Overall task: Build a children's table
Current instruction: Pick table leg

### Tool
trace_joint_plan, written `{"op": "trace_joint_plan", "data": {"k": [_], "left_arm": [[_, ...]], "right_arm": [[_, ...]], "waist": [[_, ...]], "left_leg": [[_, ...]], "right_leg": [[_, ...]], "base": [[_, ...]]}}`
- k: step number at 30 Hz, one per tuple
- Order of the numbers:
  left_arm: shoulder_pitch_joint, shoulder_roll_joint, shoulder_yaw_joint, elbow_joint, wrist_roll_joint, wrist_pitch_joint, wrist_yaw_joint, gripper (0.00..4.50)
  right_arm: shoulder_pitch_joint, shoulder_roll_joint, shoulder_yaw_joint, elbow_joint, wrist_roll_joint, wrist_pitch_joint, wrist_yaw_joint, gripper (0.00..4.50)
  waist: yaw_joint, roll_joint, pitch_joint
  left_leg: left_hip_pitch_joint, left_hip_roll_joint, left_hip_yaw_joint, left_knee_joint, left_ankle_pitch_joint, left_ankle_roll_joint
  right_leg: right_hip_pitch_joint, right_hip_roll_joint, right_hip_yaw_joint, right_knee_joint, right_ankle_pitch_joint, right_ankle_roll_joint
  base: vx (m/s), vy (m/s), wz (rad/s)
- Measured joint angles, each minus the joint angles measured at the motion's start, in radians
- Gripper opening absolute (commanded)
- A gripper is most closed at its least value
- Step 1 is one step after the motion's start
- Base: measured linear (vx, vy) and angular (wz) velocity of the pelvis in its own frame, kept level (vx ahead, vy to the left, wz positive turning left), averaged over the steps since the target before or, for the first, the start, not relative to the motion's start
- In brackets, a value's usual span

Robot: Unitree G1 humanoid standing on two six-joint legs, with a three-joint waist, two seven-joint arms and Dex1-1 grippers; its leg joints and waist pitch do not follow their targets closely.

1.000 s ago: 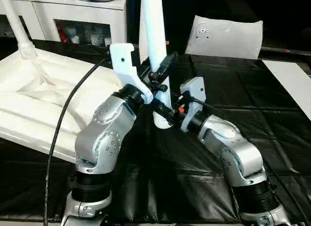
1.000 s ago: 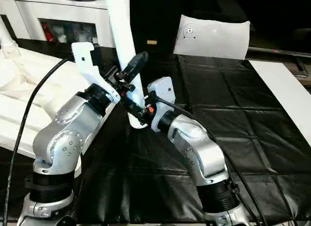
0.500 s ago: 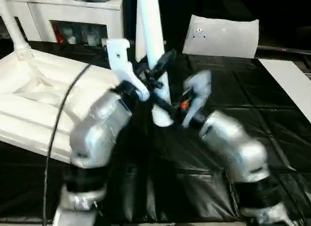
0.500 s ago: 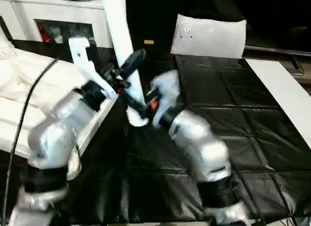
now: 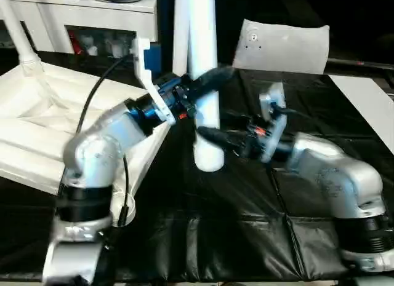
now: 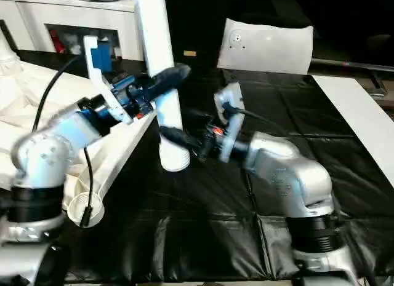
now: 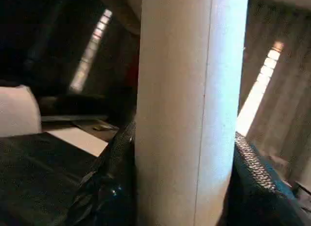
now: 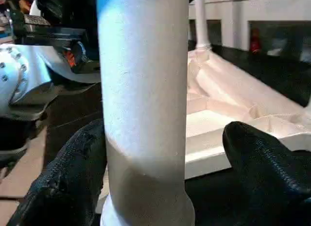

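The children's table lies in parts. Its white tabletop (image 5: 43, 132) rests upside down at the left, ribbed side up, with one leg (image 5: 13, 27) standing in a far corner socket and an open round socket (image 6: 80, 209) at the near corner. Another white tube leg (image 5: 203, 64) stands nearly upright over the black cloth, its wide end (image 5: 209, 158) down. My left gripper (image 5: 206, 82) is shut on this leg's middle, a finger (image 7: 109, 187) pressed to each side. My right gripper (image 8: 165, 163) is open around the leg lower down, one finger (image 8: 265, 158) clearly apart from it.
A black quilted cloth (image 5: 246, 224) covers the work table. A white cabinet (image 5: 92, 18) with glass doors stands at the back left. A flat white sheet (image 5: 286, 46) with a small hole leans at the back, and a white board (image 5: 369, 95) lies at the right edge.
My right gripper has let go of the leg's lower part and its arm has moved a little to the right. The left arm has turned and the leg now stands straighter.
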Motion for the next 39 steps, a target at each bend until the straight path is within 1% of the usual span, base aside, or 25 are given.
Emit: {"op": "trace_joint_plan", "data": {"k": [2, 3, 5, 6, 9, 11, 13, 15, 17, 18, 19, 21, 22, 24, 25, 27, 30, 31, 32, 34, 37, 39], "left_arm": [[-0.002, 0.037, -0.032, -0.007, -0.026, 0.026, -0.076, 1.85], [-0.005, 0.040, -0.035, -0.008, -0.028, 0.031, -0.096, 1.85], [-0.010, 0.050, -0.048, -0.010, -0.037, 0.041, -0.134, 1.85], [-0.011, 0.055, -0.052, -0.011, -0.039, 0.043, -0.146, 1.85], [-0.011, 0.070, -0.062, -0.011, -0.048, 0.053, -0.187, 1.85], [-0.011, 0.072, -0.066, -0.011, -0.048, 0.055, -0.199, 1.85], [-0.012, 0.073, -0.069, -0.011, -0.048, 0.055, -0.204, 1.85], [-0.012, 0.074, -0.070, -0.011, -0.048, 0.055, -0.210, 1.85], [-0.013, 0.074, -0.070, -0.011, -0.048, 0.054, -0.214, 1.85], [-0.014, 0.075, -0.070, -0.011, -0.048, 0.054, -0.219, 1.85], [-0.015, 0.075, -0.070, -0.011, -0.048, 0.052, -0.220, 1.85], [-0.015, 0.074, -0.071, -0.010, -0.045, 0.046, -0.220, 1.85], [-0.015, 0.073, -0.072, -0.008, -0.042, 0.040, -0.218, 1.85], [-0.015, 0.070, -0.072, -0.003, -0.031, 0.035, -0.217, 1.85], [-0.015, 0.068, -0.072, -0.002, -0.028, 0.034, -0.216, 1.85], [-0.016, 0.064, -0.070, 0.001, -0.029, 0.034, -0.207, 1.85], [-0.017, 0.058, -0.062, 0.005, -0.038, 0.044, -0.192, 1.85], [-0.017, 0.057, -0.058, 0.005, -0.046, 0.050, -0.183, 2.41], [-0.018, 0.055, -0.056, 0.005, -0.051, 0.056, -0.177, 2.55], [-0.020, 0.040, -0.045, 0.005, -0.057, 0.054, -0.152, 2.57], [-0.023, 0.038, -0.041, 0.002, -0.051, 0.038, -0.138, 2.70], [-0.021, 0.029, -0.040, -0.012, -0.012, 0.004, -0.094, 2.70]], "right_arm": [[-0.002, -0.036, 0.023, -0.011, 0.025, 0.023, 0.049, 3.89], [-0.005, -0.038, 0.027, -0.012, 0.030, 0.028, 0.061, 3.89], [-0.010, -0.041, 0.032, -0.012, 0.038, 0.041, 0.086, 3.63], [-0.011, -0.044, 0.034, -0.012, 0.042, 0.045, 0.097, 3.63], [-0.012, -0.047, 0.054, -0.012, 0.054, 0.050, 0.121, 3.38], [-0.012, -0.050, 0.060, -0.012, 0.058, 0.052, 0.131, 3.17], [-0.012, -0.052, 0.065, -0.012, 0.060, 0.053, 0.143, 3.06], [-0.013, -0.052, 0.069, -0.012, 0.062, 0.053, 0.147, 2.82], [-0.013, -0.052, 0.069, -0.012, 0.069, 0.055, 0.153, 2.74], [-0.013, -0.052, 0.070, -0.014, 0.070, 0.055, 0.158, 2.61], [-0.013, -0.052, 0.070, -0.014, 0.070, 0.055, 0.159, 2.61], [-0.013, -0.052, 0.070, -0.014, 0.071, 0.055, 0.160, 2.38], [-0.013, -0.052, 0.070, -0.014, 0.071, 0.055, 0.160, 2.38], [-0.014, -0.052, 0.070, -0.013, 0.069, 0.052, 0.160, 2.13], [-0.014, -0.052, 0.070, -0.013, 0.069, 0.052, 0.160, 2.13], [-0.014, -0.052, 0.069, -0.012, 0.068, 0.050, 0.158, 1.99], [-0.014, -0.051, 0.069, -0.012, 0.068, 0.044, 0.154, 1.94], [-0.013, -0.050, 0.068, -0.012, 0.068, 0.043, 0.152, 1.93], [-0.014, -0.049, 0.068, -0.012, 0.068, 0.041, 0.147, 1.92], [-0.014, -0.042, 0.068, -0.009, 0.057, 0.038, 0.134, 1.91], [-0.014, -0.032, 0.068, -0.006, 0.051, 0.033, 0.118, 1.91], [-0.014, -0.015, 0.067, 0.006, 0.029, 0.018, 0.085, 1.91]], "waist": [[0.000, 0.000, 0.000], [0.000, 0.000, 0.000], [0.000, 0.000, 0.000], [0.001, 0.000, 0.000], [0.001, 0.000, 0.000], [0.000, 0.000, 0.000], [0.001, 0.000, 0.000], [0.002, 0.000, 0.000], [0.003, 0.000, 0.000], [0.003, 0.000, 0.000], [0.003, 0.000, 0.000], [0.003, 0.000, 0.000], [0.003, 0.000, 0.000], [0.004, 0.000, 0.000], [0.004, 0.000, 0.000], [0.005, 0.000, 0.000], [0.007, 0.000, 0.000], [0.008, 0.000, 0.000], [0.009, 0.000, 0.000], [0.011, 0.000, 0.000], [0.013, 0.000, 0.000], [0.015, 0.000, 0.000]], "left_leg": [[0.000, 0.000, 0.000, 0.000, 0.000, 0.000], [0.000, 0.000, 0.000, 0.000, 0.000, 0.000], [0.000, 0.000, 0.000, 0.000, 0.000, 0.000], [0.000, 0.000, 0.000, 0.000, 0.000, 0.000], [0.000, 0.000, 0.000, 0.000, 0.001, 0.000], [0.000, 0.000, 0.000, 0.000, 0.002, 0.001], [0.000, 0.000, 0.000, 0.000, 0.002, 0.001], [0.000, 0.000, 0.000, 0.000, 0.002, 0.001], [0.000, 0.000, 0.000, 0.000, 0.002, 0.001], [0.000, 0.000, 0.000, 0.000, 0.002, 0.001], [0.000, 0.000, 0.000, 0.000, 0.002, 0.001], [0.000, 0.000, 0.000, 0.000, 0.002, 0.001], [0.000, 0.000, 0.000, 0.000, 0.002, 0.001], [0.000, 0.000, 0.000, 0.000, 0.002, 0.001], [0.000, 0.000, 0.000, 0.000, 0.003, 0.001], [0.000, 0.000, 0.000, 0.000, 0.003, 0.001], [0.000, 0.000, 0.000, 0.000, 0.003, 0.001], [0.000, 0.000, 0.000, 0.000, 0.003, 0.001], [0.000, 0.000, 0.000, 0.000, 0.003, 0.001], [0.000, 0.000, 0.000, 0.000, 0.003, 0.001], [0.000, 0.000, 0.000, 0.000, 0.003, 0.001], [0.000, 0.000, 0.000, 0.000, 0.003, 0.001]], "right_leg": [[0.000, 0.000, 0.000, 0.000, 0.000, 0.000], [0.000, 0.000, 0.000, 0.000, 0.000, 0.000], [0.000, 0.000, 0.000, 0.000, 0.001, -0.001], [0.000, 0.000, 0.000, 0.000, 0.001, -0.001], [0.000, 0.000, 0.000, 0.000, 0.001, -0.002], [0.000, 0.000, 0.000, 0.000, 0.001, -0.002], [0.000, 0.000, 0.000, 0.000, 0.002, -0.002], [0.000, 0.000, 0.000, 0.000, 0.002, -0.003], [0.000, 0.000, 0.000, 0.000, 0.002, -0.003], [0.000, 0.000, 0.000, 0.000, 0.002, -0.003], [0.000, 0.000, 0.000, 0.000, 0.002, -0.003], [0.000, 0.000, 0.000, 0.000, 0.002, -0.002], [0.000, 0.000, 0.000, 0.000, 0.002, -0.002], [0.000, 0.000, 0.000, 0.000, 0.002, -0.002], [0.000, 0.000, 0.000, 0.000, 0.002, -0.002], [0.000, 0.000, 0.000, 0.000, 0.002, -0.002], [0.000, 0.000, 0.000, 0.000, 0.002, -0.002], [0.000, 0.000, 0.000, 0.000, 0.002, -0.002], [0.000, 0.000, 0.000, 0.000, 0.002, -0.002], [0.000, 0.000, 0.000, 0.000, 0.002, -0.002], [0.000, 0.000, 0.000, 0.000, 0.002, -0.002], [0.000, 0.000, 0.000, 0.000, 0.002, -0.002]], "base": [[0.000, 0.000, 0.00], [0.000, 0.000, 0.00], [0.000, 0.000, 0.00], [0.000, 0.000, 0.00], [0.000, 0.000, 0.00], [0.000, 0.000, 0.00], [0.000, 0.000, 0.00], [0.000, 0.000, 0.00], [0.000, 0.000, 0.00], [0.000, 0.000, 0.00], [0.000, 0.000, 0.00], [0.000, 0.000, 0.00], [0.000, 0.000, 0.00], [0.000, 0.000, 0.00], [0.000, 0.000, 0.00], [0.000, 0.000, 0.00], [0.000, 0.000, 0.00], [0.000, 0.000, 0.00], [0.000, 0.000, 0.00], [0.000, 0.000, 0.00], [0.000, 0.000, 0.00], [0.000, 0.000, 0.00]]}}
